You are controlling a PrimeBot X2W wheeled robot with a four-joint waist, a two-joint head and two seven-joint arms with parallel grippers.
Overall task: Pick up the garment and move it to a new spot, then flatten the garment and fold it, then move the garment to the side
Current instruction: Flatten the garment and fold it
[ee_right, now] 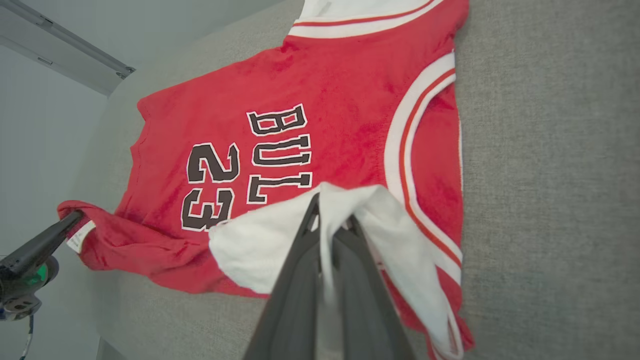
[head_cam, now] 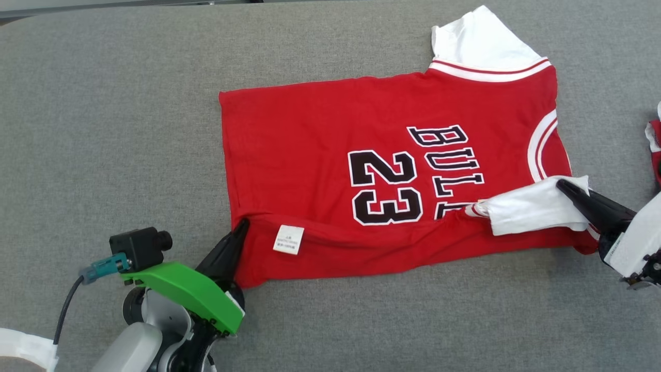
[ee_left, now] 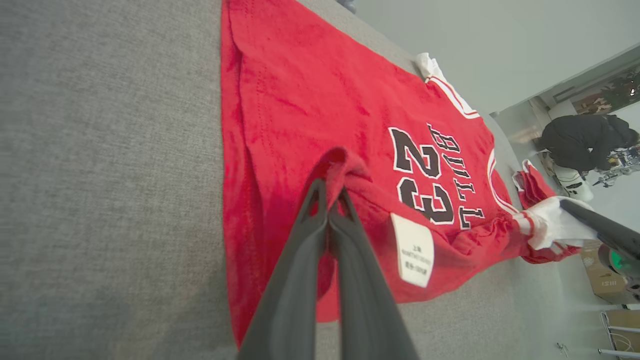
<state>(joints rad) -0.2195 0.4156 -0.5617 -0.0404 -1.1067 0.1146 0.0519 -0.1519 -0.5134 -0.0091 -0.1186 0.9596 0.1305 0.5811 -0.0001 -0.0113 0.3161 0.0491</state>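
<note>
Garment (head_cam: 320, 170), red jersey lettered BULL 23, spread on grey table (head_cam: 129, 129), my left gripper (head_cam: 241, 223) pinched tight on its hem by the care tag (head_cam: 288, 239), my right gripper (head_cam: 560, 183) clamping the white sleeve (head_cam: 526, 209)

jersey (head_cam: 320, 150) 1; pincers 2 (left pincer (head_cam: 241, 225), right pincer (head_cam: 563, 185)); other red cloth (head_cam: 656, 155) 1; person (ee_left: 580, 142) 1

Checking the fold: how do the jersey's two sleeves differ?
Far sleeve lies flat on the table, untouched; near sleeve is bunched, pinched by the right gripper. Far sleeve sticks out past the jersey; near sleeve is folded over its red front. Both are white.
</note>
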